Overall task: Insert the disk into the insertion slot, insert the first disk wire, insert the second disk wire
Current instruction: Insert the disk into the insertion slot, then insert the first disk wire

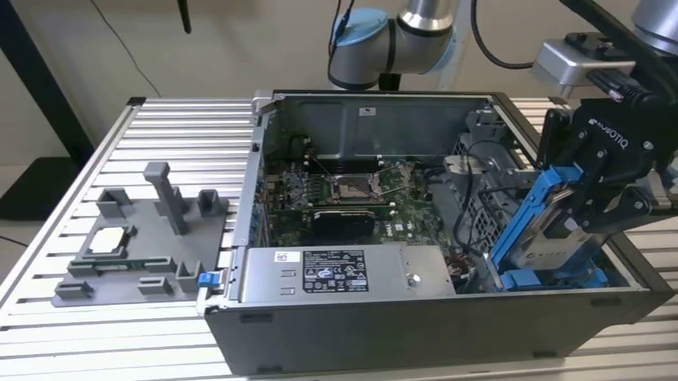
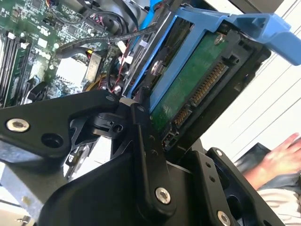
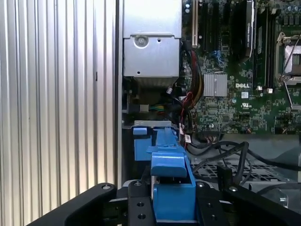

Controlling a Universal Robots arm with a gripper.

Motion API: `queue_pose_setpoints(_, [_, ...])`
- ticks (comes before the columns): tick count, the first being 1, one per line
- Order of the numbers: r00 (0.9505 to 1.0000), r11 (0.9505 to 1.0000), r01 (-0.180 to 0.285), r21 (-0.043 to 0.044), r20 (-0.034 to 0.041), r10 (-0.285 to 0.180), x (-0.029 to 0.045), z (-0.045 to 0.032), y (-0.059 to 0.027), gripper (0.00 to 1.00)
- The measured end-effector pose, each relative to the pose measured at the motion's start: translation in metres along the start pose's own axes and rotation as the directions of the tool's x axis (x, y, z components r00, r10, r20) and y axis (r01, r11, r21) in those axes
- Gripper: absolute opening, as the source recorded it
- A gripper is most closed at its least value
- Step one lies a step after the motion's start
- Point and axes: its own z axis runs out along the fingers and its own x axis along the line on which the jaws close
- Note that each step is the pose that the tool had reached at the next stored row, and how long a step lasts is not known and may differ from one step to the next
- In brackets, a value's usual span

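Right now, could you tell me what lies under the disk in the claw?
Below the tilted disk, gripped by the claw, the exterior view shows the blue rails of the insertion slot. The disk hides the slot's inside.

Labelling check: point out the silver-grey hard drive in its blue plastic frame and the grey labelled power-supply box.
Silver-grey hard drive [image 1: 551,244]: exterior view, flat silver face.
Grey power-supply box [image 1: 333,272]: exterior view, white label.

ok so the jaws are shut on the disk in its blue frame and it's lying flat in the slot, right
Not flat. The jaws of the gripper are shut on the disk in its blue frame, but it stands steeply tilted, lower end near the insertion slot, as the exterior view shows.
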Motion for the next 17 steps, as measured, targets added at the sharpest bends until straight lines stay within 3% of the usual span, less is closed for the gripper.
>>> queue_pose_setpoints(3, [1.0000, 1.0000, 0.000, 0.0000, 0.0001, 0.000, 0.0000, 0.0048, -0.0002, 0.00])
queue_pose_setpoints(7, [1.0000, 1.0000, 0.000, 0.0000, -0.0003, 0.000, 0.0000, 0.0058, -0.0003, 0.00])
queue_pose_setpoints(8, [1.0000, 1.0000, 0.000, 0.0000, -0.0004, 0.000, 0.0000, 0.0058, -0.0003, 1.00])
queue_pose_setpoints(15, [1.0000, 1.0000, 0.000, 0.0001, 0.0010, 0.000, 0.0000, 0.0003, 0.0000, 1.00])
queue_pose_setpoints(17, [1.0000, 1.0000, 0.000, 0.0013, 0.0094, 0.000, 0.0000, 0.0010, -0.0001, 1.00])
